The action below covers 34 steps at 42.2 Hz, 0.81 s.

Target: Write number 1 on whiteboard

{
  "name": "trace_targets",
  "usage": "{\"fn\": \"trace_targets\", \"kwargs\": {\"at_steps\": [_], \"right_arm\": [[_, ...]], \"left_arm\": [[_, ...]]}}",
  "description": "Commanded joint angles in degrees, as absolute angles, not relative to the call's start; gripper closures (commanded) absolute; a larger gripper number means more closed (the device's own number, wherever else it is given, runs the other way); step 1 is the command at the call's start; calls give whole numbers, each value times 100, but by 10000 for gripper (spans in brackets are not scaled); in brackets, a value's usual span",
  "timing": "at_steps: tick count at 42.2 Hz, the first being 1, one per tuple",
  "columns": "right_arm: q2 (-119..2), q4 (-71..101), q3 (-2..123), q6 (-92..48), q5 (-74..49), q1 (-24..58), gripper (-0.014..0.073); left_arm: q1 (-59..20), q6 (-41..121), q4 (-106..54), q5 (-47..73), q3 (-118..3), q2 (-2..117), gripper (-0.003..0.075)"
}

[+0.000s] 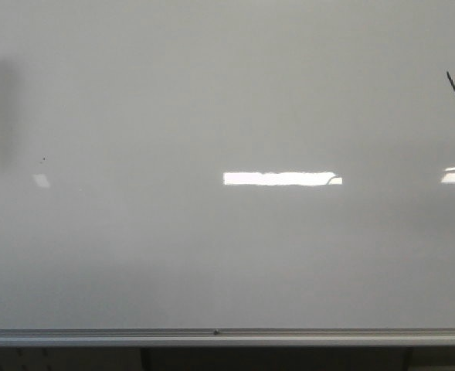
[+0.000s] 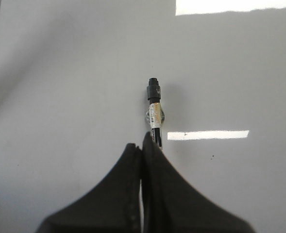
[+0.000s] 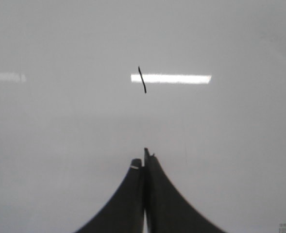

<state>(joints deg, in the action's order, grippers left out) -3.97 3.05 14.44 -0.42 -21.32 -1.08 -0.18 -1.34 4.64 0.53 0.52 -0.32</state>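
Short slanted black marker stroke, the number 1 (image 3: 142, 79), on glossy pale grey whiteboard (image 3: 60, 145), ahead of and apart from closed, empty right gripper (image 3: 143, 160), left gripper (image 2: 143, 145) clamped on black-capped marker pen (image 2: 155, 111)

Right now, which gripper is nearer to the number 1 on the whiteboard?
Right. The right gripper points at the number 1, apart from it. The left gripper holds a marker; its view shows no stroke.
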Motion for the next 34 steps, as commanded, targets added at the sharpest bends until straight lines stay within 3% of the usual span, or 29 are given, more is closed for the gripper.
{"fn": "trace_targets", "kwargs": {"at_steps": [1,13,34], "right_arm": [[-262,353,1081,-119,-607,-154,689],[158,385,-46,-119,1077,-159,689],[163,390,-24,-119,558,-166,689]], "left_arm": [[-12,-157,423,-407,186,-132,741],[-12,-157,423,-407,186,-132,741],[-12,-157,423,-407,186,-132,741]]}}
